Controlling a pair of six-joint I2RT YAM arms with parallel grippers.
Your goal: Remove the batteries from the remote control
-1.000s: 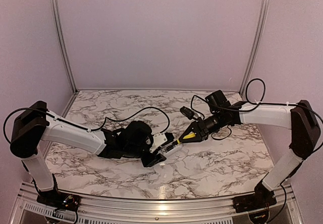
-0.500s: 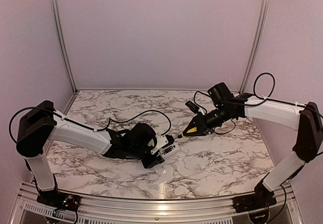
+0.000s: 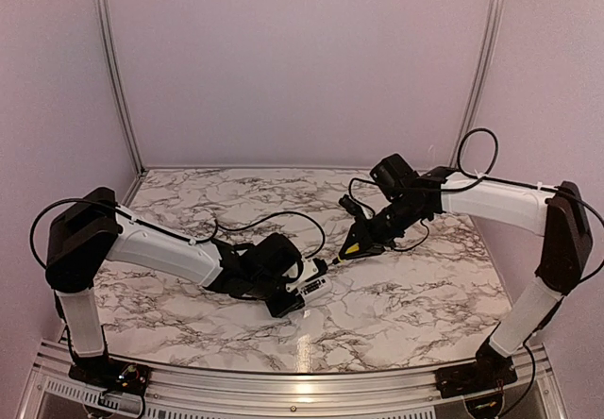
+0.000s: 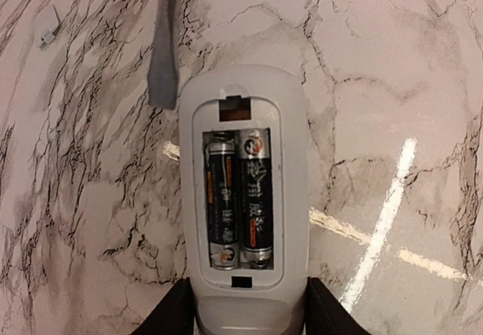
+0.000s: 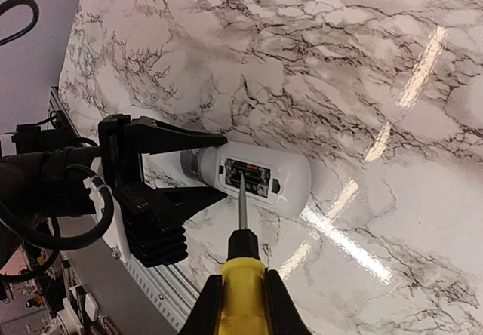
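My left gripper (image 3: 294, 294) is shut on the near end of the white remote control (image 4: 243, 124), which lies face down with its battery compartment open. Two dark batteries (image 4: 240, 199) sit side by side inside it. My right gripper (image 3: 366, 238) is shut on a yellow-handled screwdriver (image 5: 242, 286). In the right wrist view its thin blade (image 5: 241, 208) points at the remote control (image 5: 264, 176) and lines up with the compartment. In the left wrist view the blurred blade (image 4: 162, 48) ends beside the remote's far left corner, outside the compartment.
The marble table (image 3: 406, 306) has a metal rail (image 3: 283, 386) along its near edge. A small grey piece (image 4: 49, 37) lies on the table beyond the remote. Black cables (image 3: 264, 219) trail over the table behind the left arm.
My left gripper has lowered the remote toward the table. My right wrist has swung back and turned, keeping the screwdriver tip near the remote.
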